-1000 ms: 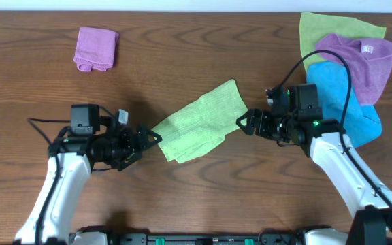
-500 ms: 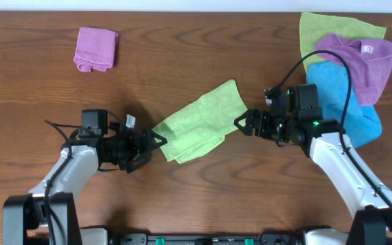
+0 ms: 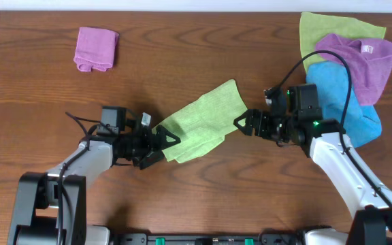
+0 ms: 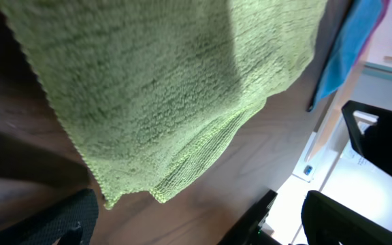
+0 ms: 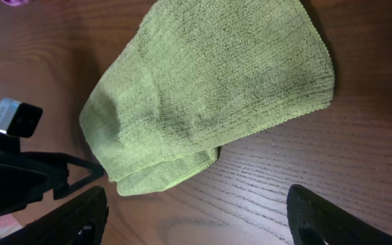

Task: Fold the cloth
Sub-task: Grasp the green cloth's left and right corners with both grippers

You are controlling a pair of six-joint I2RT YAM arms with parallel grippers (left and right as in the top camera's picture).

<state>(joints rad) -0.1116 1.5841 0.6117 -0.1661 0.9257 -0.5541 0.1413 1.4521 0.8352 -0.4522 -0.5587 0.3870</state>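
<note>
Overhead view: the cloth [image 3: 199, 122] lies on the desk [image 3: 182, 61] between your two arms, a slanted lime-green strip. The left end effector [image 3: 169, 142] is at its near end and the right end effector [image 3: 239, 123] is just beside its far end. Both end effectors are spread wide and hold nothing. The left one's tips reach over the cloth's edge, while the right one's tips reach just over it.

Expect this thing to be light, limp and a little grippy: it is fuzzy microfibre with no stiffness. It will sag and drape from wherever you lift it, and it should drag on the wood rather than slide cleanly.

In the left wrist view, the end directly ahead of the open tips shows stacked layers with a ribbed hem peeking out underneath. Take hold there, at the corner closest to the left end effector. Pinch deep enough to catch every layer, or the bottom one will likely stay behind. For the right end effector, the rounded edge straight in front of it is the natural hold, again through the full thickness. It should not be fragile, so grip firmly.
</note>
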